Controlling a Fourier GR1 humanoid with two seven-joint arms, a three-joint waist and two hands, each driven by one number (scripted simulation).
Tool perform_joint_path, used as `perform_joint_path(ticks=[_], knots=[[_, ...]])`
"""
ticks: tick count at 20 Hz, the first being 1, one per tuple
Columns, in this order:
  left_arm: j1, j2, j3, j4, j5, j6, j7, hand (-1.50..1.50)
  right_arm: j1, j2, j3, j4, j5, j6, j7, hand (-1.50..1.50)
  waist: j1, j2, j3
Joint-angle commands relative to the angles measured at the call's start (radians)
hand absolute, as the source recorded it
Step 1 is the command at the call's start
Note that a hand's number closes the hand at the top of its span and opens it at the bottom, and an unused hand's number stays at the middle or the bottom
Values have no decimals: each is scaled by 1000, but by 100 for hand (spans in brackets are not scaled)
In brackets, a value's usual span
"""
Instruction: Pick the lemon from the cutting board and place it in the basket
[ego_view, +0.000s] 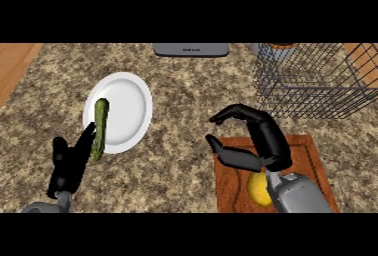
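I see the lemon (258, 189) on the cutting board (310, 150), low in view, partly hidden under the right forearm. The right robot hand (255, 145) hovers just beyond it, fingers curved, holding nothing. The lemon lies back toward the wrist. The left robot hand (70, 162) rests open, well apart. The basket (317, 80) stands beyond the board, on the desk (184, 90)

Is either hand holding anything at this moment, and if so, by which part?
Nothing is held. The right hand hangs open above the lemon on the cutting board; the left hand rests open.
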Motion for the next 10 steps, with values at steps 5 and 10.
perform_joint_path(ticks=[5, 10], knots=[[116, -15, -26, 11, 23, -30, 34, 0, 1, -27, 180, -29, 442, -259, 311, -150, -32, -5, -11], [134, 3, -1, 3, 31, -27, 38, 0, -77, -239, 142, -131, 637, -134, 598, -150, -72, -21, -15]])
